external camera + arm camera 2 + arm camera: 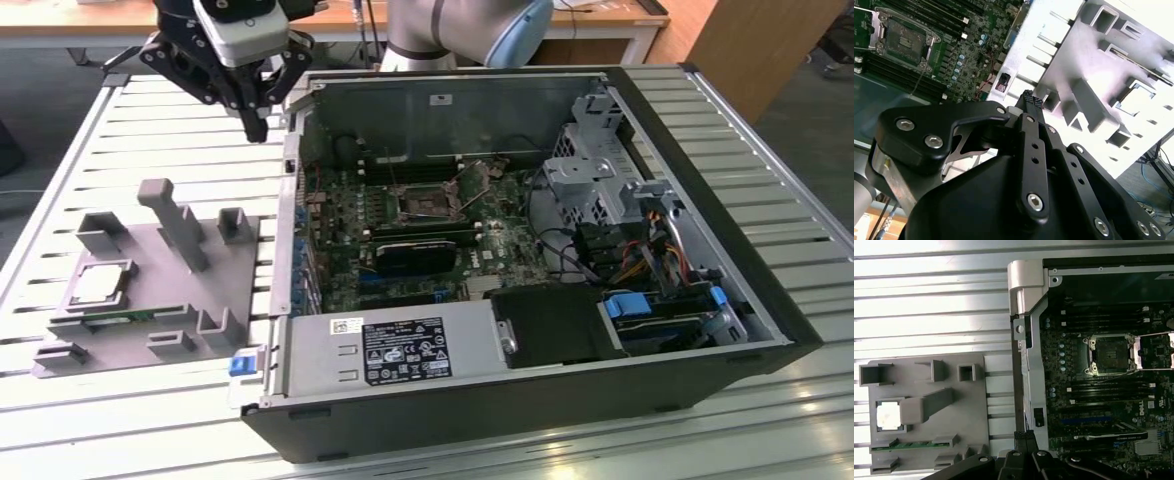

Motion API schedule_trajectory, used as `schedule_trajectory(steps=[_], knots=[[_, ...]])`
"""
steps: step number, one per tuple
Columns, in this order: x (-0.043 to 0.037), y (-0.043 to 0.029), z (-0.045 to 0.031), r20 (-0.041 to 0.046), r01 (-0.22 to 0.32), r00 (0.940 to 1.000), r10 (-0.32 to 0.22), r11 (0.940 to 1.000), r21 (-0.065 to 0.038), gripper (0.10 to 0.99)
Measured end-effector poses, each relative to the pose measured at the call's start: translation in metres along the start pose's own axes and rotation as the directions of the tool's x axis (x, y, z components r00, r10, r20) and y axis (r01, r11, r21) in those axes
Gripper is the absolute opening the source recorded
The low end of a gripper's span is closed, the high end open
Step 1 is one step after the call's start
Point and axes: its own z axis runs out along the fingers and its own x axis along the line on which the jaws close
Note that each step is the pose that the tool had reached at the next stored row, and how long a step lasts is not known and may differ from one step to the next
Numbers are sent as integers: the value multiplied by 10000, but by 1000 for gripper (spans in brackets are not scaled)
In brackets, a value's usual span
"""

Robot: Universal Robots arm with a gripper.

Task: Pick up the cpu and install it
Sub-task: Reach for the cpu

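The cpu (100, 283), a flat square chip with a shiny silver top, lies in a pocket of the grey holder (174, 300) on the exterior view's left. In the first wrist view the cpu (888, 416) is a bright square in the holder (974, 405). My gripper (254, 130) hangs above the table, beside the back corner of the open computer case (534, 420) and well apart from the cpu. Its fingertips (1026, 436) meet with nothing between them, as in the second wrist view (1030, 98). The bare cpu socket (430, 205) (1109, 355) (906, 40) sits on the motherboard with its frame lifted.
A green memory stick (127, 318) (914, 444) lies along the holder's front edge, and tall grey posts (174, 225) rise from the holder. The case's metal wall (1026, 315) stands between holder and motherboard. A drive cage and cables (627, 230) fill the case's right side.
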Motion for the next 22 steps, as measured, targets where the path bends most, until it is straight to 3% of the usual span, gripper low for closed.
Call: schedule_trajectory(steps=[22], knots=[[66,-5,6,-9,0,10000,0,10000,1,106]])
